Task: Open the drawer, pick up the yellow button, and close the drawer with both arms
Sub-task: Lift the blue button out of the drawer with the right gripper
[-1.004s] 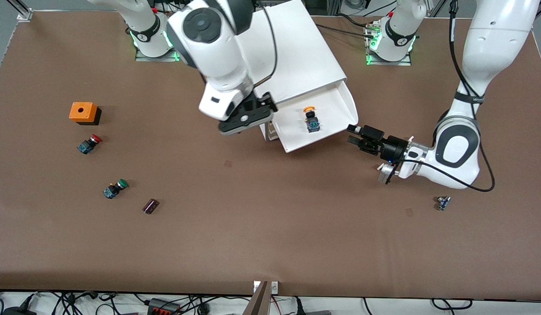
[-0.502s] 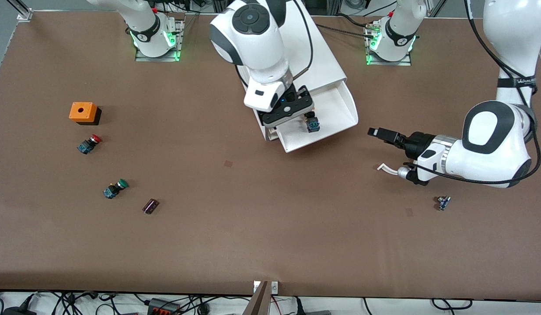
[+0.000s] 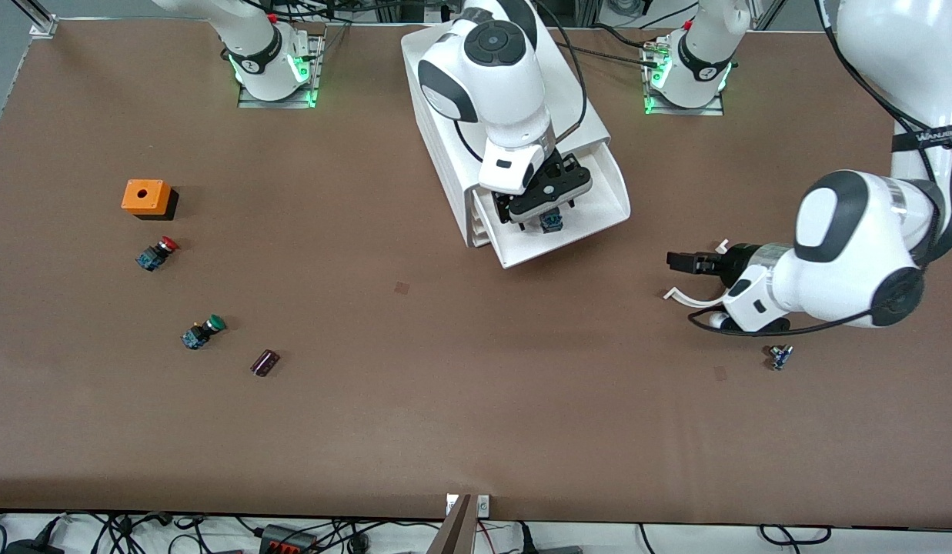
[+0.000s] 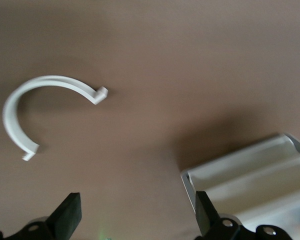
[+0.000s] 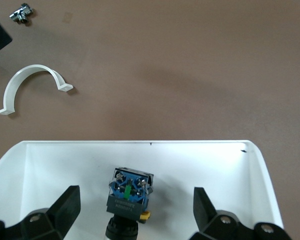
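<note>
The white drawer (image 3: 599,196) stands pulled out of the big white cabinet (image 3: 445,138), and its rim also shows in the right wrist view (image 5: 190,150). The button (image 3: 552,224) lies in the drawer. Only its dark blue-black body (image 5: 129,196) shows; its cap is hidden under my right hand. My right gripper (image 3: 541,209) hangs open just over the button, one finger on each side (image 5: 135,216), not touching it. My left gripper (image 3: 673,261) is open and empty (image 4: 135,220) over the table beside the drawer, toward the left arm's end.
A white curved clip (image 3: 685,297) lies on the table under my left hand (image 4: 45,107). A small metal part (image 3: 779,356) lies nearer the front camera. An orange box (image 3: 146,198), a red-capped button (image 3: 157,252), a green-capped button (image 3: 202,331) and a dark block (image 3: 265,362) lie toward the right arm's end.
My right gripper has swung from beside the cabinet to over the open drawer, above the button. My left gripper has drawn back from the drawer's front corner toward the left arm's end.
</note>
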Controlling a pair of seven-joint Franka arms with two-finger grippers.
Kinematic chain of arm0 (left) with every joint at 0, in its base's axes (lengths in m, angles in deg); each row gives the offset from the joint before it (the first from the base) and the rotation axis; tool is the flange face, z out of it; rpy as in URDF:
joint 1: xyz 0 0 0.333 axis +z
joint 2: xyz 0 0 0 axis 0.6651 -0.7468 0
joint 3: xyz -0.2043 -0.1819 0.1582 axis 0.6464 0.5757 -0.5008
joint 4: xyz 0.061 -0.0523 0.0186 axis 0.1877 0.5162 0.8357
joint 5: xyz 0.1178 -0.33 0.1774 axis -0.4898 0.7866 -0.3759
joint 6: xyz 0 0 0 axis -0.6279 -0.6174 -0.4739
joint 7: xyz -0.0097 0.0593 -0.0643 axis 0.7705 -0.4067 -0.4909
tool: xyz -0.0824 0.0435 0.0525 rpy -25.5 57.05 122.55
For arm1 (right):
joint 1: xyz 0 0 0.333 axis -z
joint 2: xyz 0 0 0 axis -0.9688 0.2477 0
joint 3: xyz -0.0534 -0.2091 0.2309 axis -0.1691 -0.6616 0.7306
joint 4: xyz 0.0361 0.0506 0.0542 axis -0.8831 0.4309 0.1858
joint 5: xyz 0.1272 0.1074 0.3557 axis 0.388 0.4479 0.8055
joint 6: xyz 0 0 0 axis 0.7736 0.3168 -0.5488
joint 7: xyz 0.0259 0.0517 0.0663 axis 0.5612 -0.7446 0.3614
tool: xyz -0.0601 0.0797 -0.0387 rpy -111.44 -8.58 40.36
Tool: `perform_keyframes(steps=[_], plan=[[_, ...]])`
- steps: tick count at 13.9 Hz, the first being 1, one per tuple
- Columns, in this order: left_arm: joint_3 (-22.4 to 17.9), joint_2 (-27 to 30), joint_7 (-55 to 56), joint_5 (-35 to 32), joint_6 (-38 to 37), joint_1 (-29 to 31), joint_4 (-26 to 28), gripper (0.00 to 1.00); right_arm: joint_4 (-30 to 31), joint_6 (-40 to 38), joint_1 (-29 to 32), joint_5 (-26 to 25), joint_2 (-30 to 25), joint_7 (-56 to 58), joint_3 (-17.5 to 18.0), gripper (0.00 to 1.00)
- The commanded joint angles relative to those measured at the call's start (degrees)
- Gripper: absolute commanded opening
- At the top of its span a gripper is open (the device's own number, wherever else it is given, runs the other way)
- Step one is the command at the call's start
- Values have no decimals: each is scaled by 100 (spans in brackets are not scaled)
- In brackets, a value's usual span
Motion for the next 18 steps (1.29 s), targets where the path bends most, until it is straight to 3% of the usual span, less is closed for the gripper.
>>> perform_keyframes(steps=[1, 8, 9, 10, 11, 12, 13, 17, 18], plan=[[10, -95, 836, -397, 50, -121, -267, 100, -227, -17, -69, -145, 181, -108, -55, 97], [1, -314, 819, -1074, 67, -129, -593, 100, -341, -17, -174, -145, 374, -424, -46, 85], [1, -314, 872, -1083, 59, -164, -593, 100, -341, -17, -183, -145, 374, -424, -46, 78], [1, -314, 881, -1074, 59, -173, -593, 100, -341, -52, -183, -145, 374, -459, -46, 56], [1, -314, 881, -1074, 59, -173, -593, 100, -341, -52, -183, -145, 374, -503, -46, 53], [1, -314, 872, -1074, 59, -165, -593, 100, -341, -52, -192, -145, 374, -512, -46, 43], [1, -323, 829, -1083, 59, -165, -584, 100, -332, -61, -226, -154, 374, -503, -46, 40], [1, -323, 820, -1100, 59, -165, -584, 100, -350, -105, -218, -145, 339, -486, -73, 12], [1, -341, 820, -1091, 59, -165, -593, 100, -358, -183, -218, -145, 322, -486, -90, 9]])
